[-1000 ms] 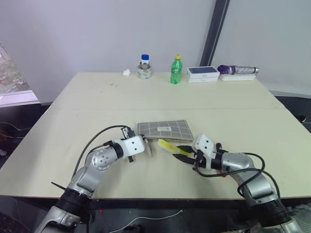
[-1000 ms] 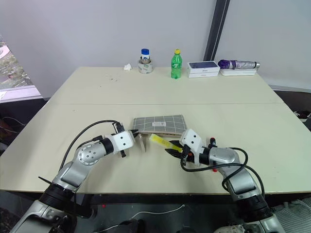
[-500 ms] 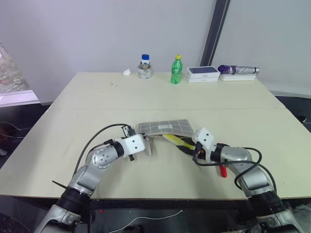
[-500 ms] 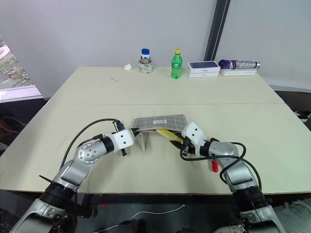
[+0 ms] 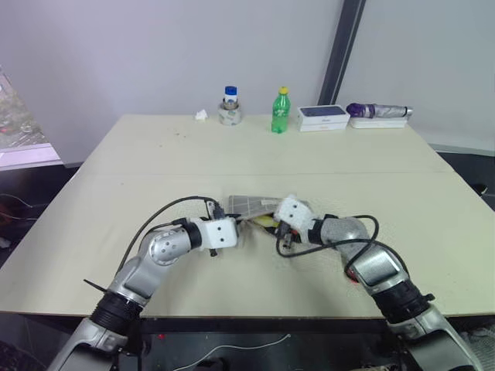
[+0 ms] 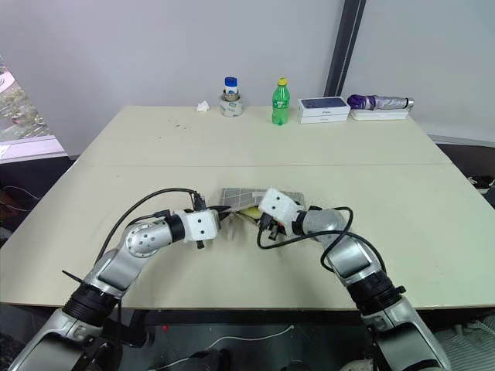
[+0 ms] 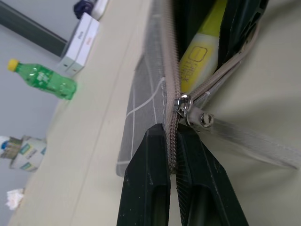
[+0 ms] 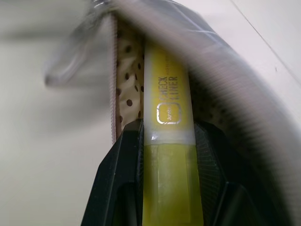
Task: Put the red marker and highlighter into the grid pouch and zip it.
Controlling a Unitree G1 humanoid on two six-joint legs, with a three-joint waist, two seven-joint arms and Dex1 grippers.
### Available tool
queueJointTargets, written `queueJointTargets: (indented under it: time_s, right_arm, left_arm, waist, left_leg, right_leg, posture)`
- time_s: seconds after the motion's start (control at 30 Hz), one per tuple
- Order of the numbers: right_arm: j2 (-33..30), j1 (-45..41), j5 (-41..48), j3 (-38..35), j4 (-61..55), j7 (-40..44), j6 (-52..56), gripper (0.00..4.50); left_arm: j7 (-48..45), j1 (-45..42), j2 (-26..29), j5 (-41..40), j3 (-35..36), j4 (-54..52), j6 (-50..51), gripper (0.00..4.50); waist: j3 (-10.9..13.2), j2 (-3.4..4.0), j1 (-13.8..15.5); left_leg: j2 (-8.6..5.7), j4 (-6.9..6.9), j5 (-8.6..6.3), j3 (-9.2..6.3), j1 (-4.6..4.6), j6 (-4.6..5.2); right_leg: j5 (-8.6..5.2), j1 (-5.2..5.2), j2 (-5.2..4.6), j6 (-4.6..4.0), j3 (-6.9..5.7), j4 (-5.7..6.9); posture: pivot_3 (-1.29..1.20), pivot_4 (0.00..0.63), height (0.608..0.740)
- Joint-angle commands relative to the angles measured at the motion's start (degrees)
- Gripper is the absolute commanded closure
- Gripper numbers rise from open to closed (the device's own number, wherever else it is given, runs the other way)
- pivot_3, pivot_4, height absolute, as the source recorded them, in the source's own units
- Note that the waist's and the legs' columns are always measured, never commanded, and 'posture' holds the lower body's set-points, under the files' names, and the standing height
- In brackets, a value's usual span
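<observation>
The highlighter point(image 8: 165, 141) is pinched by the right claw point(image 8: 164, 155), its front end inside the open grid pouch point(image 7: 149, 94) on the counter point(image 5: 155, 170). The pouch's zipper edge is clamped by the left claw point(image 7: 170, 155).

Looks like a lab or test room: bare grey walls point(image 5: 116, 54), plain beige table point(image 5: 155, 154), a stray green soda bottle point(image 5: 280, 111) and white-and-blue box point(image 5: 322, 117) at the back.

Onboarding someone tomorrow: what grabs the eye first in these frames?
The bright yellow highlighter, clamped in the right gripper, pokes into the open mouth of the grey grid-lined fabric pouch at the table's near middle. The left gripper pinches the pouch's zipper edge shut.
</observation>
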Motion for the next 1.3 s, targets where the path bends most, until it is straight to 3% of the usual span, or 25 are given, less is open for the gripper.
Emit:
queueJointTargets:
  time_s: [0.03, 0.07, 0.3, 0.33, 0.43, 0.7, 0.8, 0.87, 0.97, 1.07, 1.17, 1.3]
  right_arm:
    - [-1.1, -1.0, -3.7, 2.9, 0.0, 1.3, -9.6, 3.59]
    - [-1.8, -0.6, -3.2, 2.6, 0.7, 2.7, -11.3, 3.59]
    - [-3.1, 0.3, -1.1, -1.3, 1.3, 4.2, -17.9, 0.18]
    - [-4.0, 0.9, -1.6, -0.9, 0.9, 4.9, -19.3, 0.08]
    - [-4.8, 2.9, 0.4, -2.8, -0.9, 5.3, -18.2, 0.08]
    - [-4.1, 16.0, 17.8, -15.4, -20.1, 5.2, -0.8, 0.08]
    - [-2.2, 20.5, 28.8, -23.3, -25.8, 3.5, 6.2, 0.08]
    - [1.8, 24.8, 35.9, -29.3, -29.6, -2.0, 9.9, 0.08]
    - [5.9, 36.9, 23.2, -29.5, -34.6, -13.9, 5.2, 0.08]
    - [9.6, 43.3, 12.5, -27.0, -37.5, -25.3, 4.0, 0.08]
    - [10.6, 47.5, 5.9, -26.0, -36.6, -30.4, 2.1, 0.08]
    - [13.0, 51.5, 3.8, -27.2, -35.4, -34.1, 0.7, 0.08]
  left_arm:
    - [-0.1, -0.3, 0.1, -1.9, 1.0, -2.5, -2.5, 4.50]
    - [-0.1, -0.1, 0.2, -2.0, 1.1, -2.4, -2.5, 4.50]
    - [0.1, 1.4, 0.9, -2.0, 1.9, -3.0, -2.3, 4.50]
    - [0.2, 1.7, 1.0, -1.8, 2.0, -3.2, -2.0, 4.50]
    - [0.6, 2.4, 1.1, -1.4, 2.4, -4.0, -1.0, 4.50]
    - [1.7, 3.7, 2.3, -0.8, 3.7, -4.2, -0.5, 4.50]
    - [2.2, 4.0, 2.6, -0.4, 3.8, -3.7, -0.5, 4.50]
    - [2.5, 4.2, 2.8, -0.4, 3.9, -3.7, -0.7, 4.50]
    - [3.4, 4.0, 2.8, -0.6, 4.2, -2.7, -1.2, 4.50]
    - [4.0, 3.5, 2.5, -0.2, 3.4, -1.1, -2.1, 4.50]
    - [4.5, 2.9, 1.8, -0.2, 2.9, -0.2, -2.6, 4.50]
    - [4.6, 2.2, 1.0, -0.1, 2.5, 0.6, -3.3, 4.50]
  waist:
    - [0.0, 0.00, 0.0]
    - [0.0, 0.00, 0.0]
    - [0.0, -0.01, -0.1]
    - [0.0, -0.01, -0.1]
    - [0.0, -0.01, 0.1]
    - [0.0, -0.01, 0.2]
    - [0.0, -0.02, 0.4]
    - [0.0, -0.02, 0.3]
    - [0.0, -0.06, 0.6]
    - [0.0, -0.03, 0.2]
    - [0.0, -0.01, 0.0]
    - [0.0, -0.01, 0.3]
  left_leg:
    - [0.00, 0.00, 0.00, 0.00, 0.00, 0.00]
    - [0.00, 0.00, 0.00, 0.00, 0.00, 0.00]
    - [0.02, 0.01, 0.00, 0.01, 0.01, 0.00]
    - [0.02, 0.01, 0.00, 0.01, 0.01, 0.00]
    - [0.03, 0.01, 0.00, 0.00, 0.01, 0.00]
    - [0.13, 0.01, 0.00, -0.01, 0.01, 0.00]
    - [0.17, 0.02, 0.00, -0.05, 0.01, 0.00]
    - [0.17, 0.02, -0.01, -0.06, 0.02, 0.01]
    - [0.17, -0.05, -0.01, -0.12, 0.04, 0.00]
    - [0.05, -0.07, -0.01, -0.06, 0.01, 0.00]
    - [0.02, -0.04, 0.03, -0.03, 0.09, -0.06]
    - [0.06, -0.06, 0.03, -0.06, 0.08, -0.06]
  right_leg:
    - [0.00, 0.00, 0.00, 0.00, 0.00, 0.00]
    - [0.00, 0.00, 0.00, 0.00, 0.00, 0.00]
    - [0.00, 0.03, 0.01, 0.00, 0.00, 0.00]
    - [0.00, 0.02, 0.01, 0.00, 0.00, 0.00]
    - [0.00, 0.03, 0.01, 0.00, -0.01, 0.00]
    - [0.00, 0.07, 0.00, 0.00, -0.01, -0.01]
    - [0.00, 0.11, -0.02, 0.00, -0.04, -0.01]
    - [0.00, 0.14, -0.03, 0.00, -0.05, -0.02]
    - [-0.01, 0.16, -0.03, -0.01, -0.09, -0.03]
    - [-0.01, 0.07, -0.05, 0.00, 0.01, -0.03]
    - [0.00, 0.04, 0.02, -0.01, 0.07, 0.09]
    - [-0.01, 0.06, 0.02, -0.02, 0.05, 0.07]
  posture:
    - [0.00, 0.150, 0.740]
    - [0.00, 0.150, 0.740]
    - [0.00, 0.150, 0.740]
    - [0.00, 0.150, 0.740]
    - [0.00, 0.150, 0.740]
    - [0.00, 0.150, 0.740]
    - [0.00, 0.150, 0.740]
    - [0.00, 0.150, 0.740]
    - [0.00, 0.150, 0.740]
    - [0.00, 0.150, 0.740]
    - [0.00, 0.150, 0.740]
    - [0.00, 0.150, 0.740]
